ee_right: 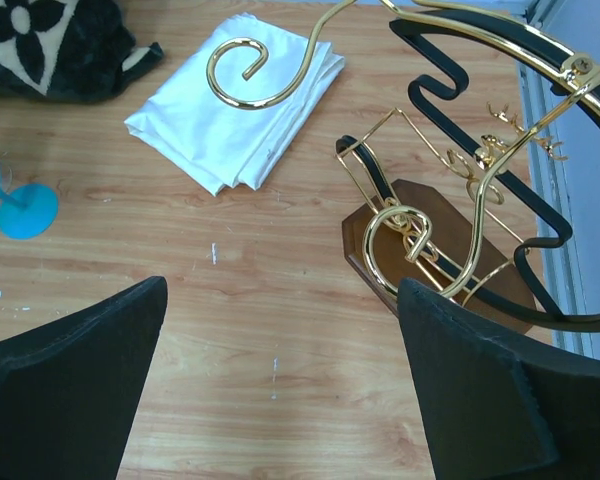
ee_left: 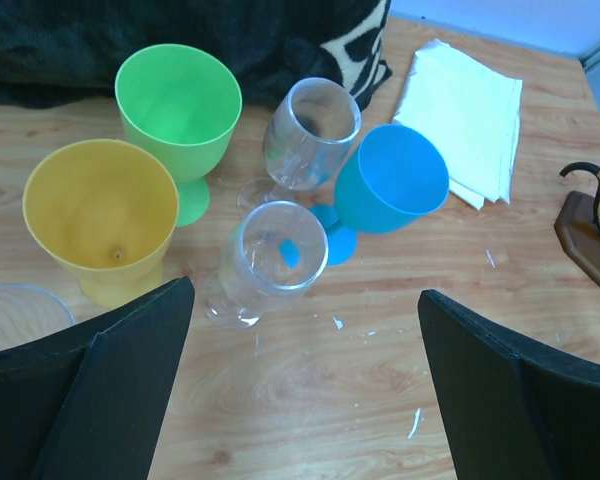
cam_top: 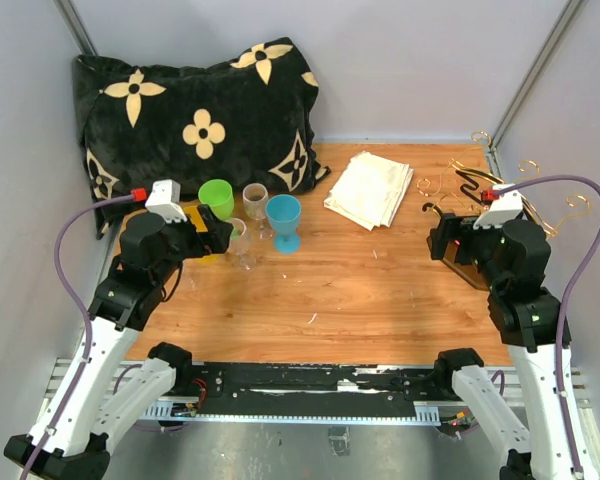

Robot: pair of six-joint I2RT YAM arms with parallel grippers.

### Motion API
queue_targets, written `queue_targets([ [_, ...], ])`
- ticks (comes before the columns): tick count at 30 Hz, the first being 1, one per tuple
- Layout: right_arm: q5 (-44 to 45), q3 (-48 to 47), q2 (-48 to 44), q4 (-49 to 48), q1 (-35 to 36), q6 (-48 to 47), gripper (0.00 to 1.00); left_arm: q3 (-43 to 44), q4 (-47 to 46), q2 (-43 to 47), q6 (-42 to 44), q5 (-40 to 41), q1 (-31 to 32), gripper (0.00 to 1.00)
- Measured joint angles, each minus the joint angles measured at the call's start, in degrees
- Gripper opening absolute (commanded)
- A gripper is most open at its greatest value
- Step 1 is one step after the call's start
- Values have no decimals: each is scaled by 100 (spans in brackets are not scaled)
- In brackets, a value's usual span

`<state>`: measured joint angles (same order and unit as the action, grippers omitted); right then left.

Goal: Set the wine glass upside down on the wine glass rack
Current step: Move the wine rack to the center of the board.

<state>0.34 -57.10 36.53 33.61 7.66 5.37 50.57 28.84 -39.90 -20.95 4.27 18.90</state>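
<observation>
Clear wine glass [ee_left: 270, 262] just ahead of left gripper [ee_left: 305, 300]

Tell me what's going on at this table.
Nothing is held yet. The left arm hovers with its jaws open just short of a clear wine glass. That glass stands among a second clear glass, a yellow cup, a green cup and a blue cup. The right arm, jaws open too, sits by the gold wine glass rack, which carries no glass.
</observation>
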Motion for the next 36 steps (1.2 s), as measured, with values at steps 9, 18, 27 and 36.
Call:
queue_targets([
  [9, 120, -343, 444, 407, -48, 96, 98, 184, 4, 107, 214, 28, -59, 100],
  [18, 341, -1685, 1602, 1045, -103, 289, 98, 216, 7, 177, 411, 199, -79, 100],
  [27, 1115, -2699, 2765, 1517, -105, 623, 98, 216, 138, 151, 573, 562, -83, 100],
  [36, 1298, -3504, 3713, 1550, -111, 1027, 72, 170, 177, 195, 640, 704, -83, 100],
])
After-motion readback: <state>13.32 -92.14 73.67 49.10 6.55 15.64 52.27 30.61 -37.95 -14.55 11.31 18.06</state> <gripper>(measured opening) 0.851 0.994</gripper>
